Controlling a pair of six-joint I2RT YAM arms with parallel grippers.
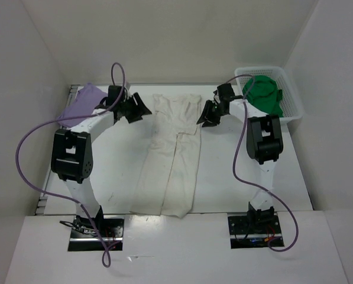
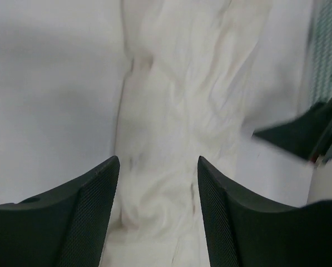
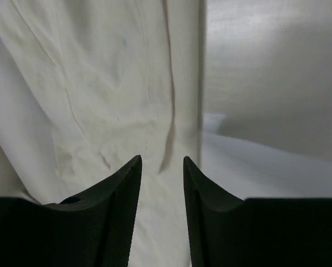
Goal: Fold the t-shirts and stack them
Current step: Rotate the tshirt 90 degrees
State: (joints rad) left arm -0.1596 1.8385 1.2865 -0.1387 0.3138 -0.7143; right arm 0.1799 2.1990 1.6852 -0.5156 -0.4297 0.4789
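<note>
This is looking like a robotics lab's test cell rather than a home or a shop. Plain white panels [image 1: 164, 35] are boxing in a white table [image 1: 223, 177] on three sides. The left arm [image 1: 73, 157] and the right arm [image 1: 264, 142], both bare black-and-white machines, are standing bolted to metal plates [image 1: 96, 234] at the near edge, with purple cables [image 1: 23, 160] looping loose along them. A white mesh basket [image 1: 293, 109], a pair of cream trousers [image 1: 170, 160], a green shirt [image 1: 264, 93] and a lavender shirt [image 1: 78, 105] are lying on the table.

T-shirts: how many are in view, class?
2: lavender purple cloth t-shirt far left; bright green cloth t-shirt in white plastic mesh basket.
</note>
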